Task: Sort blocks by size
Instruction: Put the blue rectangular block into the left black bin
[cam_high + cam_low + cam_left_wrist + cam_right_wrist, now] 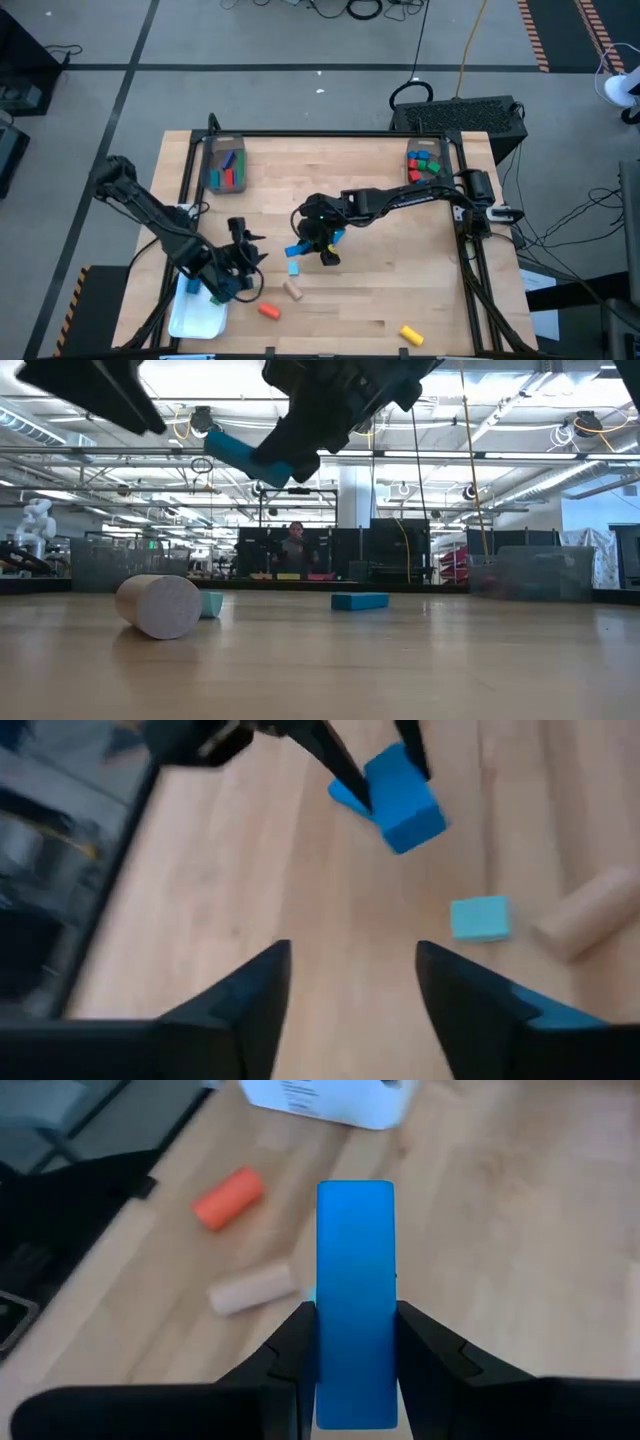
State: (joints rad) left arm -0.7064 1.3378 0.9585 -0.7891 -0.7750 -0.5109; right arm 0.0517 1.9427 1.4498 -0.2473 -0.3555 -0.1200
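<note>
Right gripper (352, 1370): clamped on a long blue bar (355, 1295), which stands up between my two fingers in the right wrist view; in the low view the bar hangs clear above the table, mid-board.

Left gripper (350, 985): fingers parted, nothing between them, hovering near the front left of the table just beside the white tray (195, 318).

Loose stock below and around the carried bar, from the high view:
- second blue bar (299, 248), lying flat just beside my right gripper;
- light blue cube (294, 268), a little nearer the front;
- tan cylinder (293, 291), on its side, near that cube;
- orange cylinder (268, 311), close to the tray;
- yellow block (410, 334), well apart, front right.

Holding stock: left bin (225, 166) at the back with long pieces in it; right bin (424, 164) at the back with small pieces.

Step in hand, as I judge it: one long bar lifted, in carriage, not yet delivered. Next move calls for keeping the right arm mid-table, bringing the left gripper in to the bar, then letting go only once the left fingers hold it. Five loose pieces remain.
</note>
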